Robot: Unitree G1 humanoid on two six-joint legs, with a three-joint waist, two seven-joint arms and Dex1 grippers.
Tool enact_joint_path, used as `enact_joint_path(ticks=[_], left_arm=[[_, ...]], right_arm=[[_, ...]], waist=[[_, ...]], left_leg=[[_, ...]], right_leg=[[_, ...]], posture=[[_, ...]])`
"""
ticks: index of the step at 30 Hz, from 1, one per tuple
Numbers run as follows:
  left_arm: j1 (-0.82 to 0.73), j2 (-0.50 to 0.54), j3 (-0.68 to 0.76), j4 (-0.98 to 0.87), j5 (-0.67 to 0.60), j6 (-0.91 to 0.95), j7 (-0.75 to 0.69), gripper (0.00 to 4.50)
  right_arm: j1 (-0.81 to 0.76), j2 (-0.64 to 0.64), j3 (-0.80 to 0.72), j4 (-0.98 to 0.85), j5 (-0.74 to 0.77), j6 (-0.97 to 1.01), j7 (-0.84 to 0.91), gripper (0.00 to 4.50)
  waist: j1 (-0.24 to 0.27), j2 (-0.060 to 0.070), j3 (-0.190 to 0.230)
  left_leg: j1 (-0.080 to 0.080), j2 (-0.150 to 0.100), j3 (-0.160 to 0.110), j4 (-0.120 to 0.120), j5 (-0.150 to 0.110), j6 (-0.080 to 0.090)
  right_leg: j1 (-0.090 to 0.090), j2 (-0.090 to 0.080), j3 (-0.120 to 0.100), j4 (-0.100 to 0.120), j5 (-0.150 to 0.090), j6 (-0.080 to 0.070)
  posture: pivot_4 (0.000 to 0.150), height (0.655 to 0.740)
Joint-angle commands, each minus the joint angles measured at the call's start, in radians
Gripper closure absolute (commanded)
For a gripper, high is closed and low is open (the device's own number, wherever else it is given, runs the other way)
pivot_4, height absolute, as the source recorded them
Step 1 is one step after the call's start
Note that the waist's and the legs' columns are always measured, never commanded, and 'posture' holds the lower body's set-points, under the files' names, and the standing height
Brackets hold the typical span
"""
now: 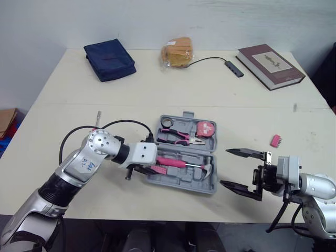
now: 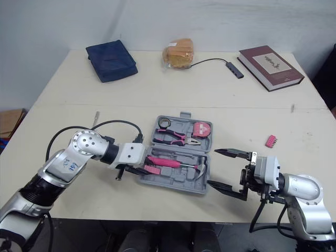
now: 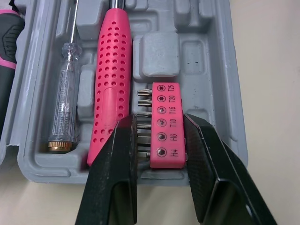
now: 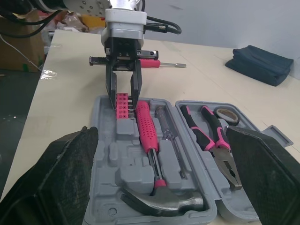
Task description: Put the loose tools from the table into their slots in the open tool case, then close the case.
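At the table's near edge the right gripper is spread wide and empty, just beside the open tool case's right end. At the case's left end the left gripper pinches a pink bit holder – labelled T25, T20, T15, T10, H6, H4 – just above its slot beside the hammer's perforated pink handle and a clear-handled screwdriver. The lid half holds pliers, a tape roll and a tape measure. A second bit holder lies loose to the right; a pink screwdriver lies loose by the left arm. Farther back sit a navy pouch, bagged bread, a USB hub and a book – its cover lettering unreadable.
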Motion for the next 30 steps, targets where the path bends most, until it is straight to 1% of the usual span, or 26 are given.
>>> enact_joint_path(ticks=[1,9,20,21,22,23,24,27,30], left_arm=[[-0.013,-0.008,-0.002,0.012,0.039,-0.006,0.01,3.79],[-0.004,-0.04,-0.011,0.009,0.068,-0.001,0.037,3.79],[0.015,-0.059,0.005,0.008,0.059,-0.042,0.032,3.79],[0.013,-0.078,0.028,0.008,0.048,-0.084,0.055,2.99],[0.011,-0.092,0.045,0.007,0.04,-0.115,0.072,2.76],[0.011,-0.082,0.055,-0.01,0.024,-0.13,0.051,2.38],[0.012,-0.073,0.061,-0.022,0.015,-0.136,0.032,2.38],[0.023,-0.02,0.1,-0.099,-0.076,-0.069,-0.053,2.38],[0.035,0.008,0.143,-0.156,-0.137,-0.03,-0.071,2.38]], right_arm=[[-0.009,-0.001,0.003,-0.066,0.01,0.022,-0.037,0.0],[-0.022,-0.002,0.019,-0.1,0.009,0.053,-0.071,0.0],[-0.03,-0.008,0.026,-0.122,0.016,0.084,-0.095,0.0],[-0.035,-0.009,0.028,-0.124,0.017,0.087,-0.096,0.0],[-0.037,-0.01,0.029,-0.124,0.018,0.09,-0.097,0.0],[-0.038,-0.011,0.029,-0.126,0.02,0.093,-0.097,0.0],[-0.039,-0.012,0.028,-0.128,0.021,0.096,-0.097,0.0],[-0.044,-0.016,0.02,-0.139,0.036,0.12,-0.102,0.0],[-0.043,-0.021,0.008,-0.144,0.045,0.132,-0.101,0.0]], waist=[[0.001,0.0,0.0],[0.001,0.0,0.0],[0.003,0.0,0.0],[0.003,0.0,0.0],[0.003,0.0,0.0],[0.003,0.0,0.0],[0.002,-0.001,0.0],[-0.002,-0.001,0.0],[-0.003,-0.001,0.0]], left_leg=[[0.0,0.0,0.0,0.002,0.0,0.0],[-0.001,0.0,-0.001,0.004,-0.001,0.002],[-0.001,-0.001,-0.002,0.005,-0.001,0.003],[-0.001,-0.002,-0.002,0.005,-0.001,0.003],[-0.001,-0.002,-0.002,0.005,-0.001,0.003],[-0.001,-0.003,-0.002,0.005,-0.001,0.004],[-0.003,-0.003,-0.003,0.005,-0.001,0.004],[-0.005,-0.003,-0.004,0.006,-0.001,0.004],[-0.007,-0.002,-0.004,0.006,0.0,0.003]], right_leg=[[0.0,0.0,0.0,0.001,0.0,0.0],[0.0,-0.002,0.001,0.002,0.0,0.0],[0.001,-0.003,0.0,0.003,0.0,0.0],[0.001,-0.003,0.0,0.003,0.0,0.001],[0.001,-0.003,0.0,0.003,0.0,0.001],[0.001,-0.004,0.0,0.003,0.0,0.001],[0.001,-0.005,0.0,0.003,0.001,0.001],[-0.001,-0.005,0.0,0.002,0.001,0.001],[-0.002,-0.004,-0.001,0.003,0.001,0.001]], posture=[[0.15,0.74],[0.15,0.74],[0.15,0.74],[0.15,0.74],[0.15,0.74],[0.15,0.74],[0.15,0.74],[0.15,0.74],[0.15,0.74]])
